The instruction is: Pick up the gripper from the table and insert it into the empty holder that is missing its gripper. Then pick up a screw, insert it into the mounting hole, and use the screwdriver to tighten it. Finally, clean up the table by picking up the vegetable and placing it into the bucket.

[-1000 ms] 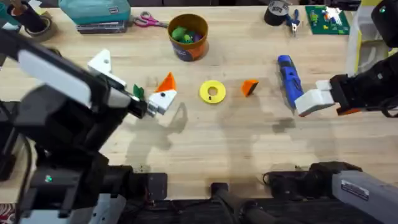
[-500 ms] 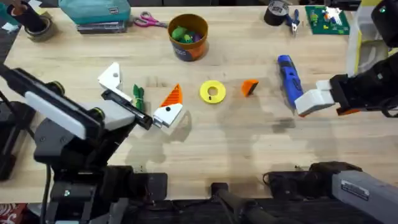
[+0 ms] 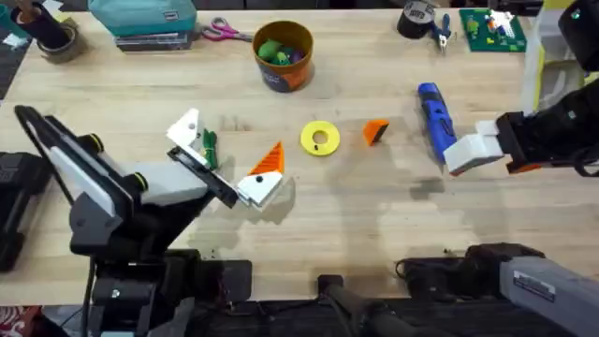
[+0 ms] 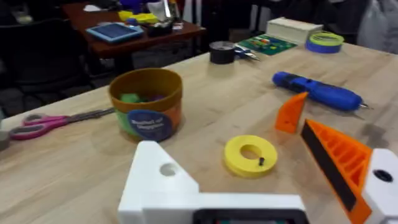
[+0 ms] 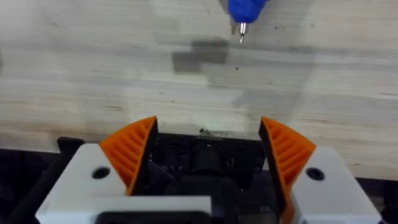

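Pale wooden desk [image 3: 374,215] under the camera, and both arms are low over it. Nearest the front edge on the left side, the left claw [image 3: 227,167] sits with its fingers spread apart: one white block carries an orange ribbed pad [image 3: 270,159], while the other, the holder [image 3: 186,129], is bare white with an open mounting hole, as the left wrist view shows plainly [image 4: 163,180]. Just beside that bare block lies a small green vegetable [image 3: 208,146], flat on the wood.

Over on the right side, the right claw [image 3: 471,150] hovers with its two orange-padded fingers [image 5: 130,149] held wide apart, nothing between them. The blue screwdriver [image 3: 433,117] lies just beyond it, silver tip pointing back toward the claw and showing in the right wrist view [image 5: 242,31].

Mid-desk, between the two arms, the loose orange gripper [image 3: 375,131] rests on the wood, near the screwdriver. Just beside it toward the left is a flat yellow ring-shaped disc [image 3: 320,138], with what looks like a small dark screw [image 4: 261,161] standing on it.

Farther back, near the far edge, stands the bucket [image 3: 283,54], with green and purple pieces inside. Pink-handled scissors [image 3: 222,32] lie beside it, a roll of black tape [image 3: 416,18] toward the far right corner.
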`<state>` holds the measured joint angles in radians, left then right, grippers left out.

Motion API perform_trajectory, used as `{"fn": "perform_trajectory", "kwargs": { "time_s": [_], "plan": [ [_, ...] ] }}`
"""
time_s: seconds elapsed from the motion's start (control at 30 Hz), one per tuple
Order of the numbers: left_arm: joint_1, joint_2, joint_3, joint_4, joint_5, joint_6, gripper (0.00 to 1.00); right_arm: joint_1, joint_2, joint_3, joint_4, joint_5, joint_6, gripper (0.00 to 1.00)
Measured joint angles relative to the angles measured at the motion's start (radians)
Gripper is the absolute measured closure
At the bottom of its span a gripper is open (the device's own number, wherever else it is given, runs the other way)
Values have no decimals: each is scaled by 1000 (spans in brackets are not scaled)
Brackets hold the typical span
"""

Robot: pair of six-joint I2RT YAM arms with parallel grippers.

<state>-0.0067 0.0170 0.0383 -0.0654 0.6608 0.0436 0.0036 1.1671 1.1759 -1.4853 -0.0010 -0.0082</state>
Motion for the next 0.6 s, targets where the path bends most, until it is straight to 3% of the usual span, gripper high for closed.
{"fn": "perform_trajectory", "kwargs": {
  "time_s": [0.27,0.6],
  "plan": [
    [0,-7,-20,-2,167,-12,15,0,0,0,0,0,0,5],
    [0,-7,-22,-42,325,-114,15,0,0,0,0,0,0,4]
  ]
}}
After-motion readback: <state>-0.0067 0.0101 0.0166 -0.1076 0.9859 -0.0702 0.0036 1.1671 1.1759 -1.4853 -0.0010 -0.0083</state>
